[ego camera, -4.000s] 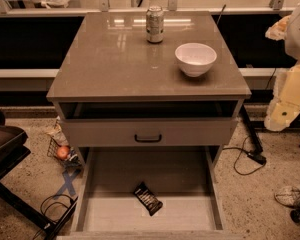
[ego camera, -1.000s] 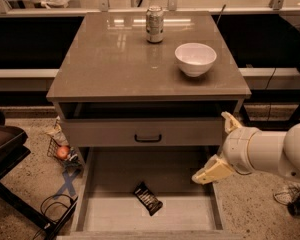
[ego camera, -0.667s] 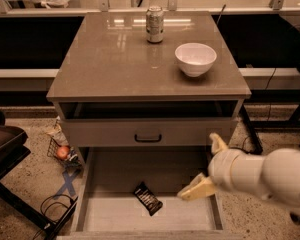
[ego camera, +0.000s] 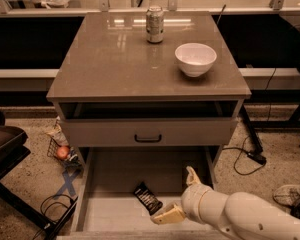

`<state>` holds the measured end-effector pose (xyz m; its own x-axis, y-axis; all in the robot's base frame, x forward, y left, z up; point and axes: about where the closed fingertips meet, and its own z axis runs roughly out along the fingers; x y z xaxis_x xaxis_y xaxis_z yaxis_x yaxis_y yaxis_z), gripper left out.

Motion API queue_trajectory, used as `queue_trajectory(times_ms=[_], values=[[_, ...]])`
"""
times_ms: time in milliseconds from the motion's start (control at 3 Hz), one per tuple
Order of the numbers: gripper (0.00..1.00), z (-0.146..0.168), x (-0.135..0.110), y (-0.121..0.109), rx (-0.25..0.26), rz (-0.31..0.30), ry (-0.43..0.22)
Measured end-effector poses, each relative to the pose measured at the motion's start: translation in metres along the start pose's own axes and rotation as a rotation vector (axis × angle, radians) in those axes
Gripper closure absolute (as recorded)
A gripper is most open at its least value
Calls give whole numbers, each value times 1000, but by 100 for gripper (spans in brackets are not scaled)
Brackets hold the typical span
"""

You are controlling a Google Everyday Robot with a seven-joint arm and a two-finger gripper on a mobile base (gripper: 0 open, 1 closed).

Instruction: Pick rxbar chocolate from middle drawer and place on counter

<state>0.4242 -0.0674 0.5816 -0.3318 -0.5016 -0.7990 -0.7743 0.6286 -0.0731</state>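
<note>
The rxbar chocolate, a small black wrapper with white lettering, lies flat on the bare floor of the pulled-out middle drawer, near its front centre. My gripper reaches in from the lower right over the drawer. Its cream fingers are spread apart, open and empty, just right of the bar. One finger points up, the other lies low toward the bar. The glossy grey-brown counter tops the cabinet above.
A soda can and a white bowl stand on the counter. The upper drawer with a black handle is closed above the middle drawer. Cables, a basket with an orange ball and a shoe lie on the floor.
My arm has come in from the right and moved left and down over the open drawer, bringing the open gripper close beside the bar. The bar has not moved.
</note>
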Motion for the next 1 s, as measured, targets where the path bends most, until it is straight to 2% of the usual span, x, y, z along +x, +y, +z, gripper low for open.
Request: queue_trajectory(times_ms=[333,667,1000], values=[[0,41,10,11,7,44,-25],[0,55,11,13,8,52,-29],[0,78,13,14,5,34,7]])
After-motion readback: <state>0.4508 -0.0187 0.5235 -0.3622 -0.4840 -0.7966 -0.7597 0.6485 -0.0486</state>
